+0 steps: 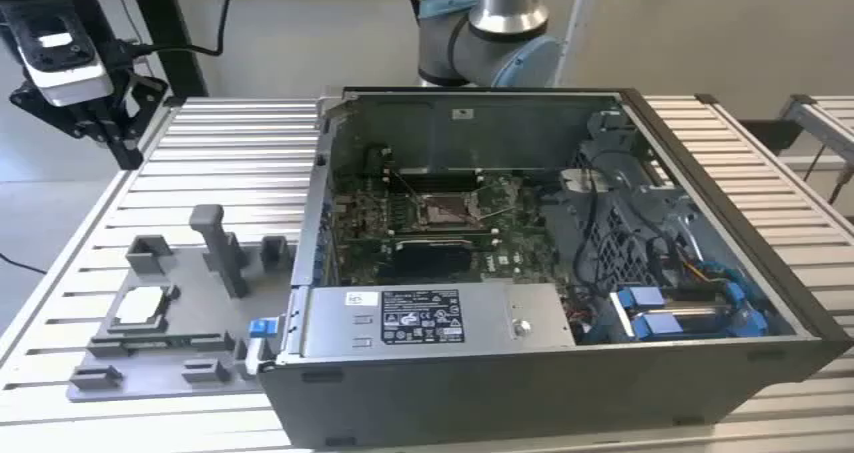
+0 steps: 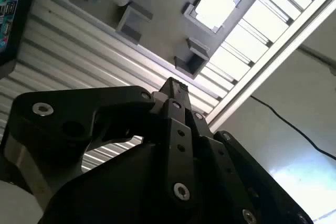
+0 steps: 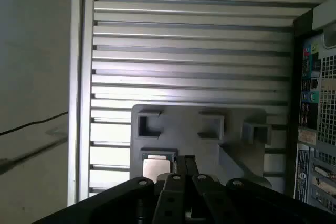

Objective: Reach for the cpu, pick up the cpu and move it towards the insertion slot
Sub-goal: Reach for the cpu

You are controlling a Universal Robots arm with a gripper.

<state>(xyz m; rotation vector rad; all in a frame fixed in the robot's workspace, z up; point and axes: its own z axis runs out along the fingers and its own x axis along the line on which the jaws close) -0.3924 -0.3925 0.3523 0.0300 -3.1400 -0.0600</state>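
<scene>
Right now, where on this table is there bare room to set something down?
The widest bare patch is the slatted table between the grey fixture plate, the computer case and the far edge. A narrower strip runs along the case at the exterior view's right. Crowded: the fixture plate, holding blocks and the cpu, and the case's inside.

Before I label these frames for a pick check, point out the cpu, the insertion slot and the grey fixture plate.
cpu (image 1: 144, 307), exterior view, middle of its silvery top face.
insertion slot (image 1: 447, 209), exterior view, its brownish centre.
grey fixture plate (image 3: 178, 127), first wrist view, bare flat area between blocks.
</scene>
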